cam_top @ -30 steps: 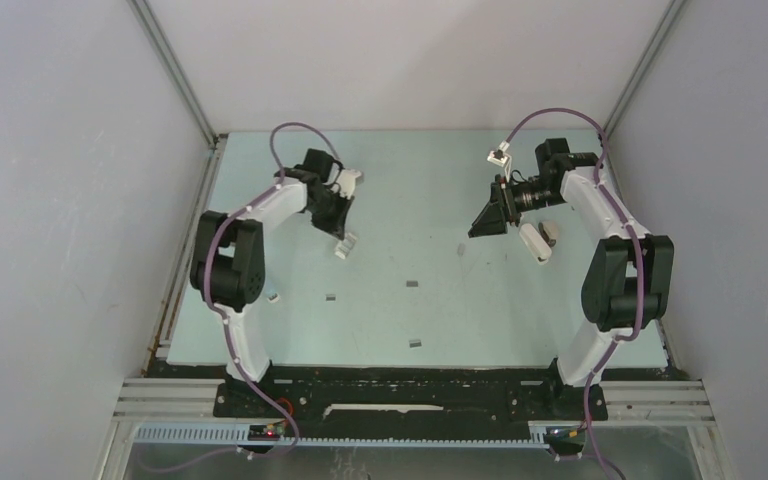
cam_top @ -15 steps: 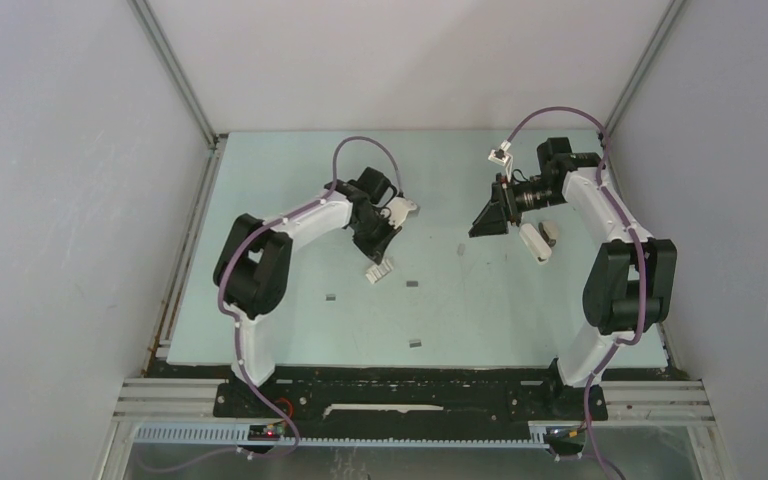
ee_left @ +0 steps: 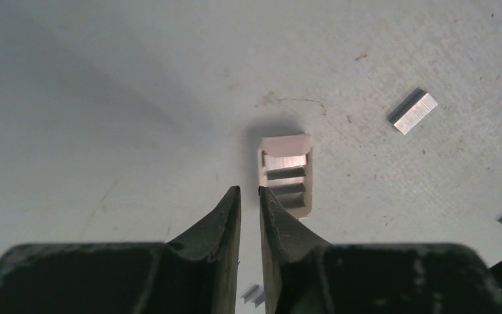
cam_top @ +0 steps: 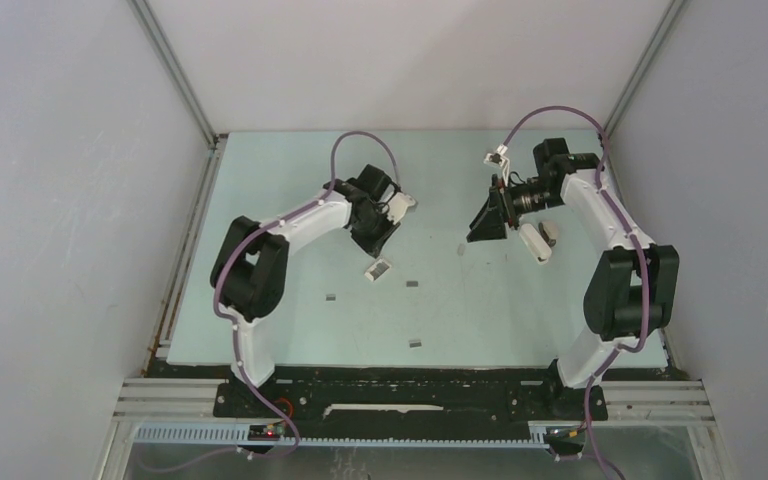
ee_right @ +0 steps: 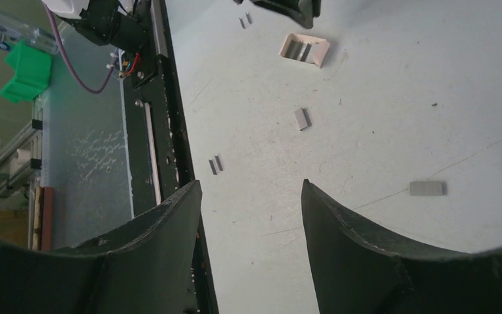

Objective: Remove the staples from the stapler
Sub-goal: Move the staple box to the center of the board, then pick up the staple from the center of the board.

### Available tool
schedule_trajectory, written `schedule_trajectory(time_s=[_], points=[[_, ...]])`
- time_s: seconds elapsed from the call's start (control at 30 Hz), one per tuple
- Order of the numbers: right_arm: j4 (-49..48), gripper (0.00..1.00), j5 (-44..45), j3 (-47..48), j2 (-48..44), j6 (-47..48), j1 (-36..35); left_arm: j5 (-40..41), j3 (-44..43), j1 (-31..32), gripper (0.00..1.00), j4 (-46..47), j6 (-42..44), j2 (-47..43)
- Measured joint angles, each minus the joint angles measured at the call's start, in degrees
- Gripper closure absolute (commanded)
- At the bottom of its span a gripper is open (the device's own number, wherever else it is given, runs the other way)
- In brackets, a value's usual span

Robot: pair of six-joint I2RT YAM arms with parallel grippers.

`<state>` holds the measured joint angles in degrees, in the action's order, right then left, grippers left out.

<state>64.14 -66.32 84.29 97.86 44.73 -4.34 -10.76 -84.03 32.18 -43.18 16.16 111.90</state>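
The left gripper (ee_left: 248, 190) hangs low over the pale green surface (cam_top: 290, 200). Its 2 dark fingers are parted by only a thin slit, and nothing is held between them. Just past the fingertips lies a small open box (ee_left: 286, 173), pale and shallow, mouth upward, with a few grey strips lying crosswise inside it. In the top view this box sits near the middle of the surface, just on the near side of the left gripper.

The staples (ee_left: 412, 111) are scattered loose on the surface as short grey bars. The top view shows 4 of them:
- 1 just right of the box
- 1 to its left, nearer the arm bases
- 1 close to the near edge
- 1 further right, in front of the right gripper

All 4 lie flat and well apart from one another. None is touched by either gripper.

The right gripper (ee_right: 250, 184) is held over the far right part of the surface, facing toward the middle. Its fingers are spread wide and empty, with only bare surface and distant staple strips showing between them.

Just beside the right arm, on its near side, lies a white oblong object (cam_top: 534, 242) with a grey part next to it. It may be the stapler, though it is too small in the top view to be sure.
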Motion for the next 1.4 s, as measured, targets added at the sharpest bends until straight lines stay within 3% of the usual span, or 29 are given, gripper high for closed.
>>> schedule_trajectory(time_s=[0.13,0.23,0.37,0.47,0.53,0.67,0.9,1.17,1.4], points=[[0.9,0.29,0.5,0.0,-1.7,3.5,-1.6,4.0,1.2,-0.9,0.78,3.4,-3.1,-5.7],[0.4,0.12,3.0,0.0,-4.4,5.9,-5.0,8.2,4.7,-2.3,0.74,7.3,-5.9,-14.8],[-1.5,0.11,8.4,1.3,-5.5,6.1,-11.4,16.3,10.0,-3.9,0.45,12.5,-8.7,-28.7],[-3.7,0.13,11.7,3.3,-3.0,5.2,-15.8,23.0,14.4,-4.0,0.1,16.2,-10.6,-38.9],[-6.8,0.16,14.3,2.1,-2.3,3.9,-18.5,26.1,17.2,-4.1,0.01,18.4,-11.7,-44.9],[-11.5,0.2,18.3,-0.6,-2.0,0.7,-23.3,28.9,24.7,-6.6,0.0,22.7,-16.7,-56.3],[-17.7,0.26,24.8,-3.1,-0.2,-3.3,-32.5,25.1,39.4,-11.6,0.0,26.7,-28.5,-68.0],[-20.5,0.29,30.9,-4.1,3.6,-7.2,-37.7,22.6,52.8,-12.2,0.0,30.7,-42.2,-73.0],[-22.0,0.33,34.3,-4.1,6.2,-8.9,-38.1,21.9,56.1,-12.5,0.0,35.4,-49.8,-70.7]])
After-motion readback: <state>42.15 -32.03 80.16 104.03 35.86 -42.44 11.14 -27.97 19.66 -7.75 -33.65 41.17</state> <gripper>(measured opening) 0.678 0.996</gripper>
